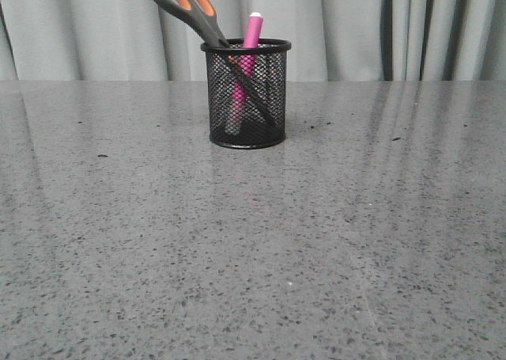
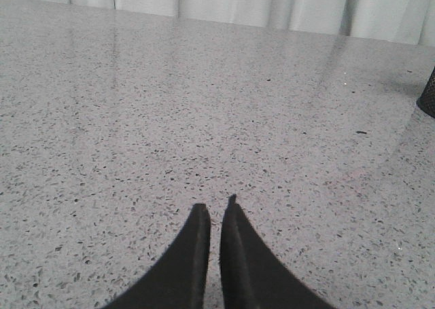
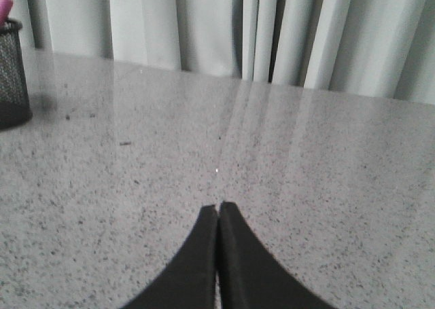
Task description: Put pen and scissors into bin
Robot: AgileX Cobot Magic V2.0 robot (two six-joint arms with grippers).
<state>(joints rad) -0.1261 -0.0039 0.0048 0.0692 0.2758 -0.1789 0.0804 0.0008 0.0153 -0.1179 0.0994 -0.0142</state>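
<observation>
The black mesh bin [image 1: 246, 95] stands upright at the back middle of the table. The pink pen [image 1: 251, 29] stands inside it, its whitish cap above the rim. The scissors [image 1: 188, 4] stand in it blades down, and the grey and orange handles lean up to the left. Neither gripper shows in the front view. My left gripper [image 2: 215, 206] is shut and empty above bare table, with the bin's edge [image 2: 428, 97] far off. My right gripper [image 3: 218, 206] is shut and empty, with the bin [image 3: 12, 75] and pen tip [image 3: 5, 7] far off.
The grey speckled table [image 1: 253, 241] stretches out in front of the bin. Grey curtains [image 1: 356, 28] hang behind its far edge.
</observation>
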